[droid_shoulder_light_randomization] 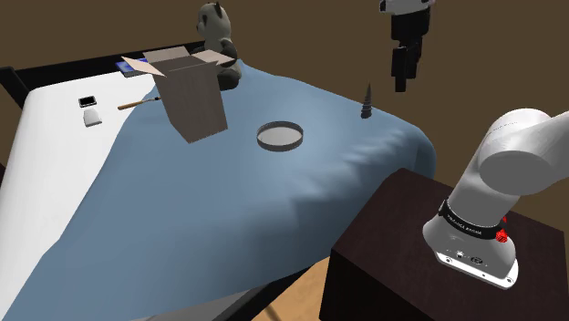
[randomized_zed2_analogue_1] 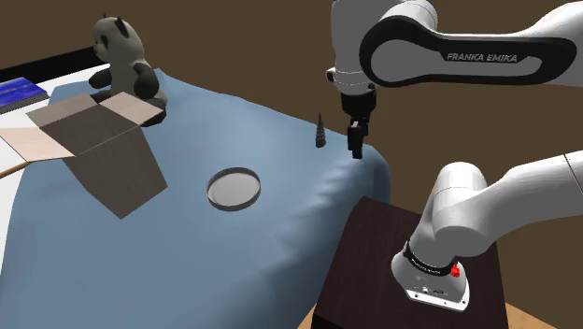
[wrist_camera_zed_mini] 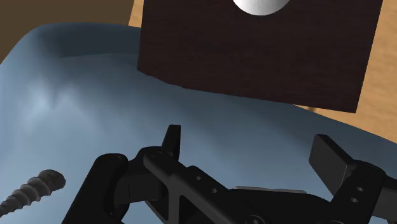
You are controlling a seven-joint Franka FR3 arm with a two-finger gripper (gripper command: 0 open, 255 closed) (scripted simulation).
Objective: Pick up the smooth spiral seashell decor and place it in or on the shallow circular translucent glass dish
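Observation:
A dark spiral seashell (droid_shoulder_light_randomization: pixel 367 102) stands upright, point up, on the blue blanket near the bed's corner; it also shows as a slim cone (randomized_zed2_analogue_1: pixel 320 131). The shallow round dish (droid_shoulder_light_randomization: pixel 279 137) with a dark rim lies on the blanket, toward the shoulder view's left of the shell (randomized_zed2_analogue_1: pixel 233 188). My black gripper (droid_shoulder_light_randomization: pixel 399 84) hangs in the air above and to the shoulder view's right of the shell, apart from it (randomized_zed2_analogue_1: pixel 356 150). In the wrist view the gripper (wrist_camera_zed_mini: pixel 251 151) is open, nothing between its fingers, and the shell (wrist_camera_zed_mini: pixel 32 191) lies off to one side.
An open cardboard box (droid_shoulder_light_randomization: pixel 191 96) stands tilted on the blanket beside a panda plush (droid_shoulder_light_randomization: pixel 217 36). Small items (droid_shoulder_light_randomization: pixel 90 109) and a blue book (randomized_zed2_analogue_1: pixel 19 92) lie on the white sheet. The dark stand (droid_shoulder_light_randomization: pixel 410 237) abuts the bed's corner.

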